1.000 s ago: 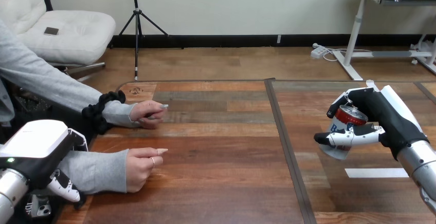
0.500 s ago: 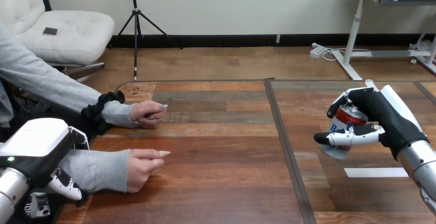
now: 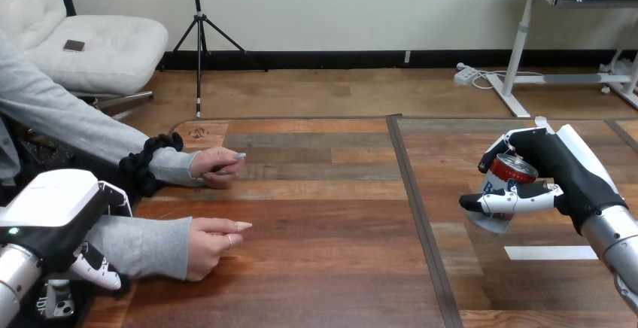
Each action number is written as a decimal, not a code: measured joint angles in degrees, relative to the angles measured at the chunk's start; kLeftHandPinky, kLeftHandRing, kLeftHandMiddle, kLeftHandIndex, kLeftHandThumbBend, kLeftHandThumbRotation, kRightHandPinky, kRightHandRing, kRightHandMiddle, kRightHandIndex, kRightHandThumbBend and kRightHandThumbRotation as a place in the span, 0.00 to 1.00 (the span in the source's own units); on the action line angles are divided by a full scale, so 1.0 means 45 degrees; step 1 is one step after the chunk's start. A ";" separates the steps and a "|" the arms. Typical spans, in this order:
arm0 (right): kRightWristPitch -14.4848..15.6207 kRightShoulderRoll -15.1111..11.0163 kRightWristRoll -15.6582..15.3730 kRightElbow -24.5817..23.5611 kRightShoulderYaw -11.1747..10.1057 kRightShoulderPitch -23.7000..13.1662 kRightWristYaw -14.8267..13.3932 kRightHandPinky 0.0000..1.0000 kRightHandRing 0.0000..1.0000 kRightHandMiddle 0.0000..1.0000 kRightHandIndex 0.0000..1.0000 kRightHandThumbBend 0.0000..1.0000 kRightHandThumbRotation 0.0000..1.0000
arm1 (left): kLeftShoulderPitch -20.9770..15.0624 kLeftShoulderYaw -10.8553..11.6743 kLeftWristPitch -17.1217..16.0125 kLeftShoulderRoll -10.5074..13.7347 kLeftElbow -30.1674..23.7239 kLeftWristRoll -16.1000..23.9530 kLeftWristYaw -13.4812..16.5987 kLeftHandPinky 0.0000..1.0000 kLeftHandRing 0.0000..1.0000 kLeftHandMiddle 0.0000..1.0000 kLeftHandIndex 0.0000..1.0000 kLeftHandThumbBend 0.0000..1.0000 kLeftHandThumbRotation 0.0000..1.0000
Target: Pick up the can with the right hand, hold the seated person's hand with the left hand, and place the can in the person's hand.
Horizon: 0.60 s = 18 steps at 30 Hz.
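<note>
Can [image 3: 505, 185] position: over the right part of the table [image 3: 323, 268], tilted, red top showing. Right hand [image 3: 557, 170] — fingers and thumb wrapped round the can's side wall. Left hand [image 3: 53, 219] sits beside the sleeve of the person's nearer hand [image 3: 209, 245], which lies on the table; its grip cannot be told. Handling estimate: light, thin-walled, smooth metal — probably slippery and easily dented. Grasp mid-body with moderate force.

The can [image 3: 514, 168] sits half-covered, the right hand [image 3: 560, 164] wrapped over its side, and the right forearm [image 3: 613, 241] runs off the bottom-right corner. The left hand [image 3: 45, 215] shows its back, underside hidden. Touching the person's sleeve [image 3: 143, 245]? Can't tell.
</note>
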 measured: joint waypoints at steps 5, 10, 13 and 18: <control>-0.0004 0.0000 0.0001 0.0000 0.0000 0.0000 0.0046 0.26 0.29 0.36 0.42 0.86 0.00 | 0.0220 0.0199 0.0189 0.0007 -0.0484 -0.0204 -0.0301 0.15 0.20 0.28 0.47 0.97 0.00; -0.0032 0.0000 0.0002 0.0000 0.0001 -0.0001 0.0195 0.27 0.29 0.36 0.42 0.85 0.00 | 0.0442 0.0418 0.0493 0.0007 -0.1021 -0.0295 -0.0513 0.16 0.21 0.29 0.47 0.97 0.00; -0.0051 0.0000 0.0001 0.0000 0.0007 0.0000 0.0230 0.28 0.31 0.37 0.42 0.86 0.00 | 0.0592 0.0586 0.0627 0.0006 -0.1330 -0.0503 -0.0695 0.16 0.21 0.29 0.47 0.97 0.00; -0.0051 0.0000 0.0002 0.0000 0.0007 -0.0001 0.0241 0.30 0.32 0.38 0.42 0.85 0.00 | 0.0819 0.0852 0.0932 0.0007 -0.1926 -0.0710 -0.0997 0.16 0.21 0.29 0.46 0.98 0.00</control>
